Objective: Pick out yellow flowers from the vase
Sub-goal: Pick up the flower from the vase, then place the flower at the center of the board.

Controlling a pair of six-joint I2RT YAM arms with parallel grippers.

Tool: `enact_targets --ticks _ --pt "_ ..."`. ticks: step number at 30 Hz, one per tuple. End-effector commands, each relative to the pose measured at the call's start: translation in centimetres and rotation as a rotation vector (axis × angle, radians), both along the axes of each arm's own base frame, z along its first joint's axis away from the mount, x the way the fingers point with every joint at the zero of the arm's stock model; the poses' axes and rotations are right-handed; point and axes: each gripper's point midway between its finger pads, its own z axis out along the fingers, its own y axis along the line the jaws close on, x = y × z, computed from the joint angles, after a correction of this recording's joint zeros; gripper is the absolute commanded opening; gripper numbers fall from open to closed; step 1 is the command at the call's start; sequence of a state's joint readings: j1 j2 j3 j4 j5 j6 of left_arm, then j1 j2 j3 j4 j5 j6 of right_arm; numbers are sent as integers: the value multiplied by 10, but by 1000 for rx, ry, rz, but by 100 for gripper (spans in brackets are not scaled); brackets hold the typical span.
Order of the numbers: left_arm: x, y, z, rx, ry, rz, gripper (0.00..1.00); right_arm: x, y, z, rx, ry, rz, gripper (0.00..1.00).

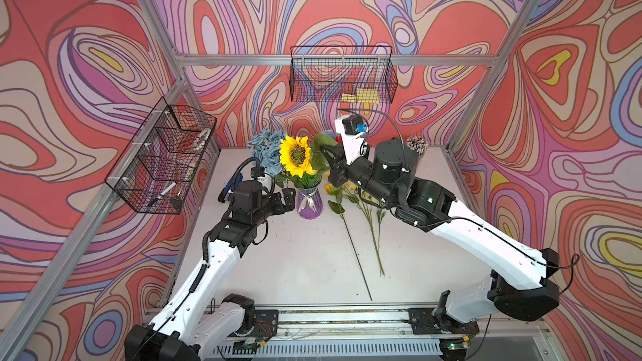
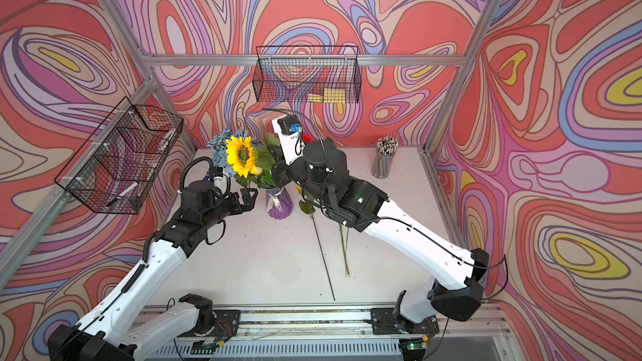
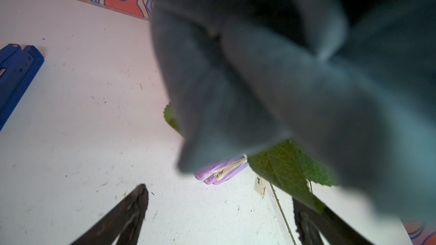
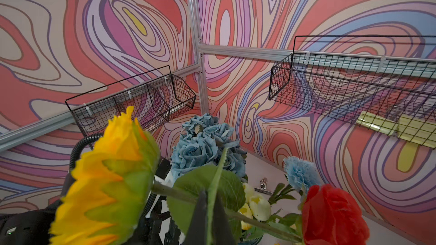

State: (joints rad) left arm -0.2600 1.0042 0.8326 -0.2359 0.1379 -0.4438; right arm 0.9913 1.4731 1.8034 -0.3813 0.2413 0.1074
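The purple ribbed vase [image 1: 310, 204] [image 2: 279, 204] stands mid-table and holds a sunflower [image 1: 296, 155] [image 2: 241, 155] [image 4: 111, 175] among other blooms. My right gripper [image 1: 323, 151] [image 2: 275, 159] [image 4: 211, 199] is up among the foliage, shut on a thin green leaf seen edge-on, just where the sunflower's stem [image 4: 174, 192] crosses. My left gripper [image 1: 287, 199] [image 2: 250, 198] [image 3: 219, 208] is open, low beside the vase [image 3: 221, 170] with nothing between its fingers. Long-stemmed yellow flowers [image 1: 371, 234] [image 2: 344, 248] lie on the table, their blooms mostly hidden under the right arm.
Blue roses [image 1: 265, 149] [image 4: 200, 149], a red rose [image 4: 332, 215] and cream tulip buds [image 4: 258, 206] share the vase. A pencil cup [image 1: 417, 145] [image 2: 384, 161] stands back right. Wire baskets [image 1: 342, 74] [image 1: 163, 161] hang on the walls. A blue tool [image 3: 16, 74] lies on the table. Blurred blue petals [image 3: 283, 78] block much of the left wrist view.
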Motion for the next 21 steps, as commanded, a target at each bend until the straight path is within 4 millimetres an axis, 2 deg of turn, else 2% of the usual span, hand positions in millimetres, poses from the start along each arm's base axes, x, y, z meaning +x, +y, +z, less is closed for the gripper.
enact_targets --ticks 1,6,10,14,17,21 --pt "3 1 10 8 -20 -4 96 -15 -28 11 26 91 -11 0" --pt "3 0 9 5 -20 -4 96 -26 -71 27 66 122 -100 0" --pt "4 0 5 4 -11 -7 96 -37 -109 32 97 146 -181 0" --pt "5 -2 5 0 -10 -11 96 -50 -131 33 134 176 -194 0" --pt "6 -2 5 -3 -11 -11 96 -48 -140 14 88 211 -244 0" --pt "4 -3 3 -6 -6 -15 96 -32 -147 -34 -43 267 -361 0"
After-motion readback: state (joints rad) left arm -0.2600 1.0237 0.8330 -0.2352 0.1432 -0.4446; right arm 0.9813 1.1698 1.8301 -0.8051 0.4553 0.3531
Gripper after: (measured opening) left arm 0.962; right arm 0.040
